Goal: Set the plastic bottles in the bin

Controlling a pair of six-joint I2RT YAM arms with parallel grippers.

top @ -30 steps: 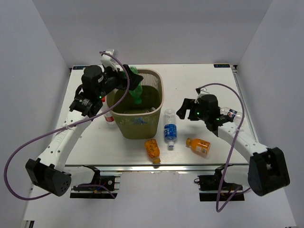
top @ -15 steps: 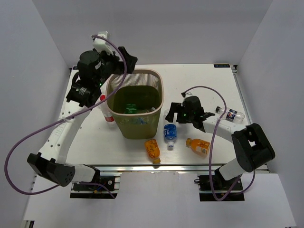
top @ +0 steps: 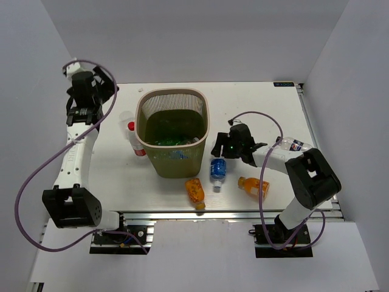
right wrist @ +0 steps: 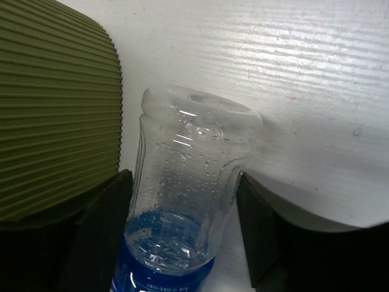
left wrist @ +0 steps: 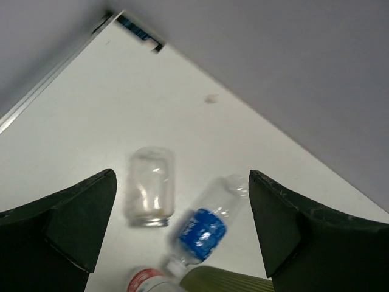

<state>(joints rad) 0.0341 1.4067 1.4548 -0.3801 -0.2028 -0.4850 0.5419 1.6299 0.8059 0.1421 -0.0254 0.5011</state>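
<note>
Right gripper [right wrist: 182, 182] is down on the table [top: 255, 103] with a finger on each side of the blue-label bottle [right wrist: 185, 201]. The fingers are right up against it, but I honestly can't tell if they're squeezing or just straddling. That bottle lies on its side just off the near-right corner of the bin [top: 172, 159]. An orange bottle [top: 194, 190] lies near the bin's near side, and another orange bottle [top: 254, 185] is off to its right. Further right there's a clear bottle [top: 293, 145] lying on its side.

Left gripper [left wrist: 182, 207] hangs high over the far-left corner, fingers spread wide with nothing in them. Below it, left of the bin, there's a squat clear bottle [left wrist: 151, 185] with a second blue-label bottle [left wrist: 203, 225] just beside it. A red-capped bottle [top: 135, 139] sits close against the bin's left side.
</note>
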